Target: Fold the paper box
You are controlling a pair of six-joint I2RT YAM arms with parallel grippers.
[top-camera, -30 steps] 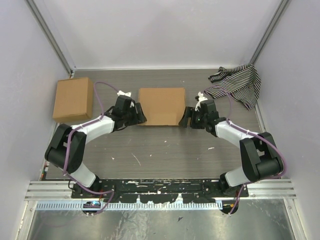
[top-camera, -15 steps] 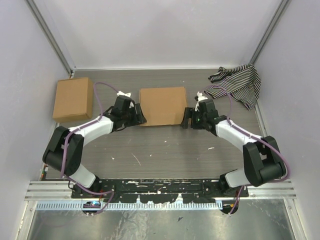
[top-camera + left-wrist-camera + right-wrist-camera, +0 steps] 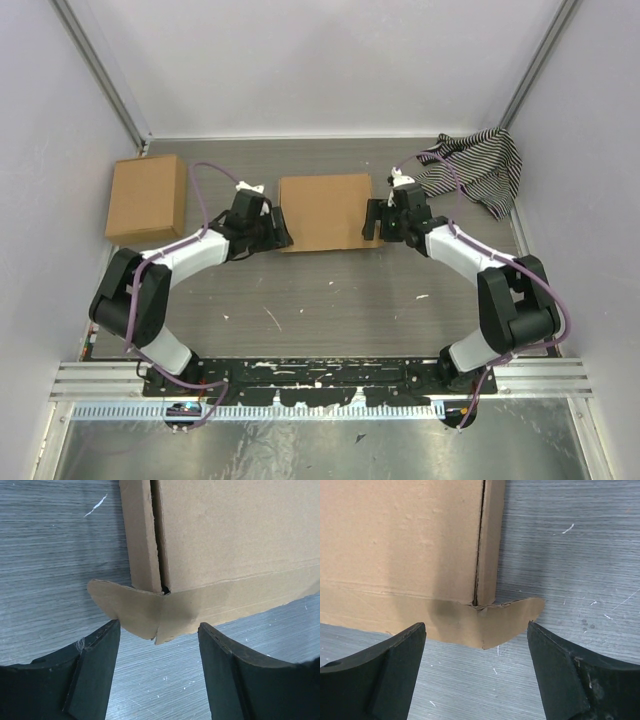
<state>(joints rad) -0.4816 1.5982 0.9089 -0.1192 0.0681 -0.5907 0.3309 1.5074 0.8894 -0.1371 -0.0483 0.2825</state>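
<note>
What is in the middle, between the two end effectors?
The paper box lies between the left end effector and the right end effector; the top view shows it best.

From above and behind the arms, we look down on the whole table (image 3: pixel 330 290). Each wrist camera looks from very near, past its own fingers (image 3: pixel 95 675), toward the far side. With the top view, the left one shares the near left corner of the paper box (image 3: pixel 322 212), the right one its near right corner.
</note>
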